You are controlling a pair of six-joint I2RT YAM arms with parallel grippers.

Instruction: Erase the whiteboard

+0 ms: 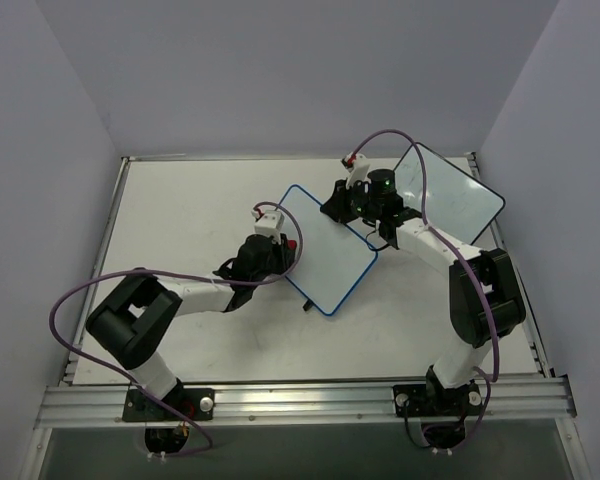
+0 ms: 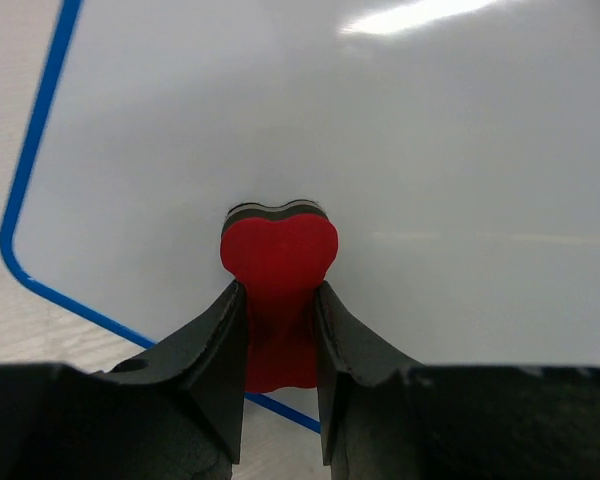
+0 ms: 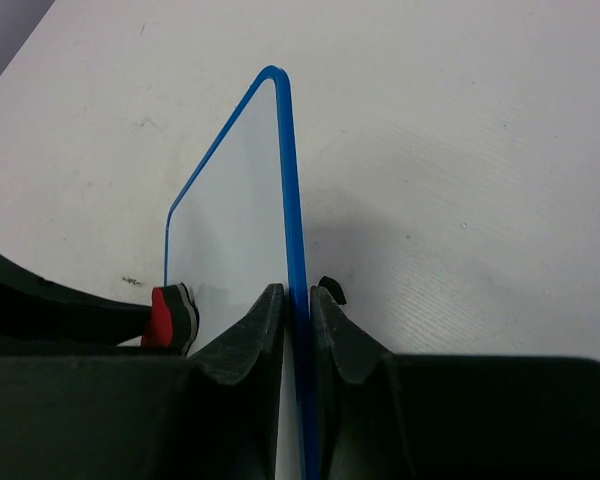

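**Red eraser against the blue-rimmed whiteboard, both claws clenched**

We find the whiteboard (image 1: 330,250), the one with the blue rim, near the middle of the counter (image 1: 180,210), a little toward the right edge. It is turned so that its corners point at the counter's edges.

The right claw (image 1: 368,228) extends toward it from the far right side and is clenched on the board's rim. In the right wrist view the blue rim runs edge-on between the two black fingers (image 3: 250,340), which press on it from both sides. In that view the board stands away from the counter and throws a soft shadow on the white surface beside it. We cannot tell whether its near corner rests on the counter.

The left claw (image 1: 283,248) extends from the near left corner and meets the board at its left edge. It is grasping a red, heart-shaped eraser (image 2: 278,250). The fingers are closed on the narrow lower part, and the broad lobed end sticks out ahead of them. The eraser's dark backing layer appears to lie against the board's white face, just inside a rounded blue corner. A streak of glare crosses the face above it.

A second board (image 1: 455,195), dark-rimmed, lies at the far right corner of the counter, partly under the right arm.
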